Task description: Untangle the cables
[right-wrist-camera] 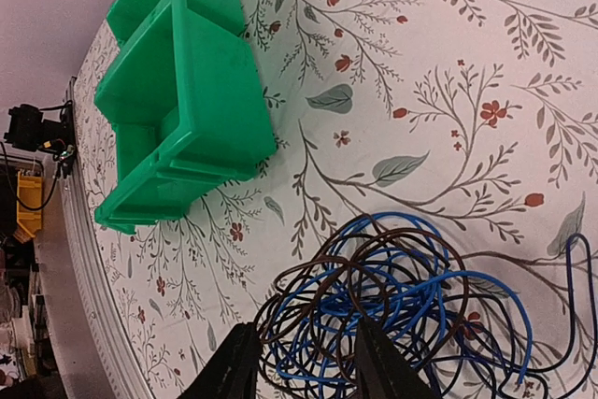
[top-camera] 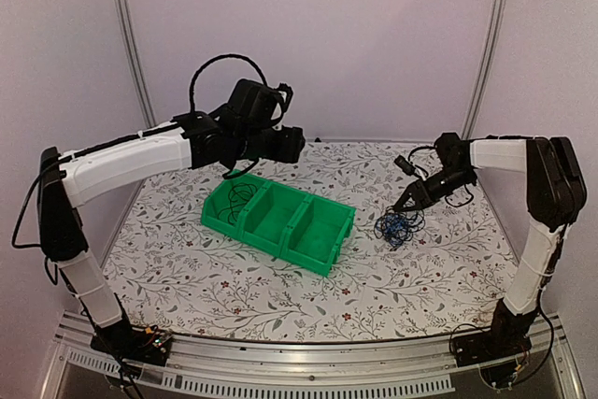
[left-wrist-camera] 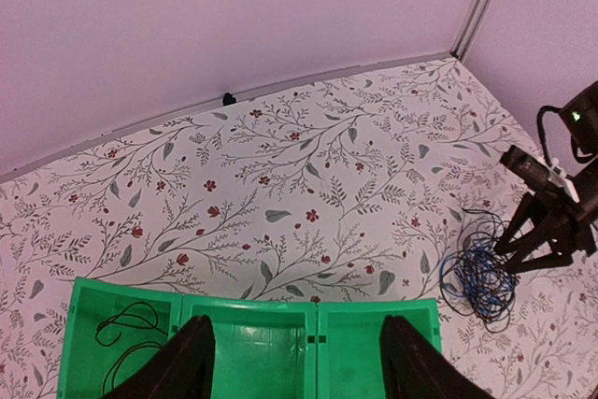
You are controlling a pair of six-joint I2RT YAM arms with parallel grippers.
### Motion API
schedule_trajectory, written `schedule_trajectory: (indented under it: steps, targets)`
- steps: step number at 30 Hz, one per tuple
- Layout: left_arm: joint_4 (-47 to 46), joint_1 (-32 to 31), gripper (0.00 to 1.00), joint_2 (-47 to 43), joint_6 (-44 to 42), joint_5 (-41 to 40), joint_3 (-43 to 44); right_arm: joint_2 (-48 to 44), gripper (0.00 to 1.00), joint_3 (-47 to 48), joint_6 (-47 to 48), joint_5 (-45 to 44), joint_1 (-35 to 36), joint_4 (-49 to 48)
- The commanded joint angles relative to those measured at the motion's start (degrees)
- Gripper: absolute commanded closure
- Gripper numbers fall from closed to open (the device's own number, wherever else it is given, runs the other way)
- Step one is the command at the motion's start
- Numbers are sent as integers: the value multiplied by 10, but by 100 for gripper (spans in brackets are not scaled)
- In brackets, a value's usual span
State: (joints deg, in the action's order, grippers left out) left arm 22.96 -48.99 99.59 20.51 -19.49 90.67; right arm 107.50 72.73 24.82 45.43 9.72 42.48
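From above, the green bin (top-camera: 322, 242) sits mid-table on the flowered cloth (top-camera: 187, 273), its three compartments running from 10 o'clock to 4 o'clock. A loose black cable (top-camera: 243, 195) lies in the compartment at the 10 o'clock end. The left gripper (top-camera: 291, 144) hangs above the cloth at 12 o'clock from the bin, and its fingers cannot be made out from this angle. The cable tangle (top-camera: 396, 227), blue and black strands looped together, lies on the cloth at 3 o'clock from the bin and apart from it. The right gripper (top-camera: 409, 201) points down at the tangle's 12 o'clock edge. In the left wrist view, that gripper's fingers (left-wrist-camera: 192, 366) stand wide apart with nothing between them, above the bin's far rim (left-wrist-camera: 374, 304). The black cable (left-wrist-camera: 126, 324) shows in the compartment at 8 o'clock. The tangle (left-wrist-camera: 478, 276) lies at 3 o'clock on open cloth, with the right gripper (left-wrist-camera: 509, 259) standing over its far side and hiding part of it. In the right wrist view, the fingers (right-wrist-camera: 232, 366) sit part-way apart at 6 o'clock. Dark and blue strands of the tangle (right-wrist-camera: 392, 296) cross the gap between them, but whether any strand is pinched cannot be told. The bin (right-wrist-camera: 187, 100) lies at 11 o'clock, well clear of the tangle. A yellow object (right-wrist-camera: 26, 205) shows beyond the table edge at 9 o'clock.
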Motion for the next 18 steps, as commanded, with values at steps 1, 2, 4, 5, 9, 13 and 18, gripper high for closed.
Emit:
schedule_trajectory:
  steps: [1, 2, 4, 5, 9, 13, 18]
  targets:
    - [-10, -9, 37, 7, -3, -10, -3, 21, 61, 35, -14, 31, 7, 4]
    - [-8, -10, 37, 7, -1, -11, -4, 26, 61, 38, -16, 34, 9, 5]
    - [-10, -12, 37, 3, 3, -24, -6, 40, 62, 44, -19, 37, 12, 6]
    - [-13, -14, 37, 0, 3, -27, -8, 44, 63, 46, -21, 37, 13, 7]
    - [-19, -14, 37, -5, -1, -36, -9, 57, 65, 51, -23, 39, 18, 15]
    - [-19, -14, 37, -5, 0, -39, -8, 52, 67, 44, -24, 30, 21, 16]
    - [-28, -15, 37, -2, 2, -33, -13, 41, 88, 43, -25, 34, 22, 19]
